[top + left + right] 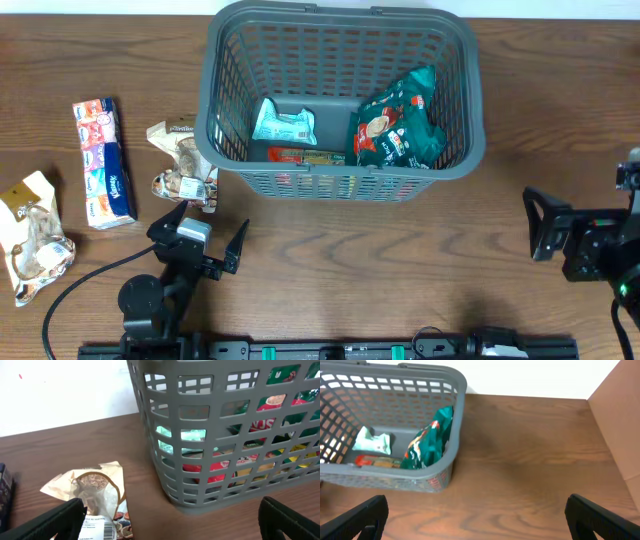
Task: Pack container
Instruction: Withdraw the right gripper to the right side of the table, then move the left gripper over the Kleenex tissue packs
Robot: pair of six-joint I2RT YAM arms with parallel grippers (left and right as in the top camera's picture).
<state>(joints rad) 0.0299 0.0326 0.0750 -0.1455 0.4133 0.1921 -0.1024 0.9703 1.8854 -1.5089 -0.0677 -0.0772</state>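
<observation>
The dark grey slatted basket [340, 186] stands at the back centre. It holds a green snack packet [400, 125], a mint packet [283, 123] and a red-orange bar [305, 157]. A beige snack packet [183, 165] lies a little to the left of the basket. My left gripper [203, 238] is open and empty just in front of that packet. In the left wrist view the packet [95, 495] lies ahead of the left finger of the gripper [170, 527], with the basket [225, 435] to the right. My right gripper [537, 225] is open and empty at the far right, over bare table [477, 522].
A red and blue tissue pack [103, 160] and another beige packet [32, 235] lie at the left of the table. The right wrist view shows the basket [395, 472] to the left and a brown cardboard surface [620, 420] at the right edge.
</observation>
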